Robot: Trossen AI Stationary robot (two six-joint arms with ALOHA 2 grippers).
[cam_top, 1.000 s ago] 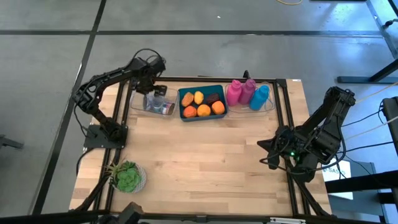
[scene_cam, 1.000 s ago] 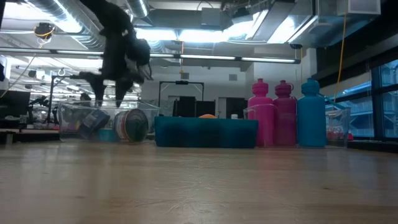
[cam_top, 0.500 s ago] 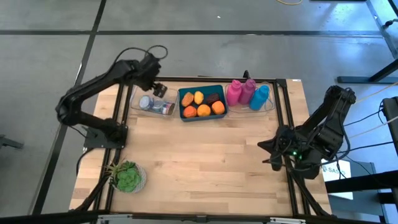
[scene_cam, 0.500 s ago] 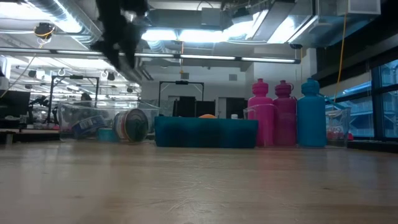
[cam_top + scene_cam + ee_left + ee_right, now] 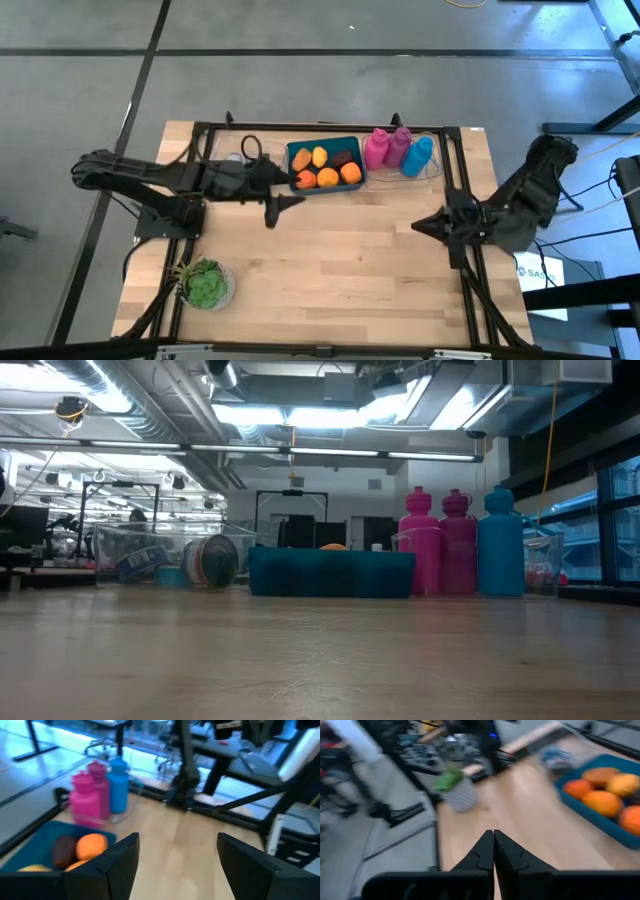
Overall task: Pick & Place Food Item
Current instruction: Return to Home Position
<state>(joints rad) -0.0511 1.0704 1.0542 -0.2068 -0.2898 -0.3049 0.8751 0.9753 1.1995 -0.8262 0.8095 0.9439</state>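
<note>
A teal bin [image 5: 325,165] at the table's far middle holds several food items: orange ones [image 5: 328,178], a yellow one and a brown one [image 5: 344,158]. It also shows in the low view [image 5: 330,573], the left wrist view [image 5: 30,851] and the right wrist view [image 5: 615,832]. My left gripper [image 5: 279,194] is open and empty, up in the air by the bin's near left corner and pointing toward the table's right; its fingers [image 5: 102,870] stand wide apart. My right gripper [image 5: 420,225] is shut and empty near the table's right edge, pointing left, and it shows shut in its wrist view [image 5: 493,851].
Two pink bottles [image 5: 385,148] and a blue bottle [image 5: 418,155] stand in a clear holder right of the bin. A clear container with cans [image 5: 165,558] stands left of the bin. A potted plant [image 5: 205,285] sits at the near left corner. The table's middle is bare wood.
My left gripper has risen from over the clear container at the far left, out of the low view. It has then swung toward the table's near side and right, and turned to point right beside the bin's near left corner. The blue can in the clear container has tipped and settled lower; nothing else on the table has moved.
</note>
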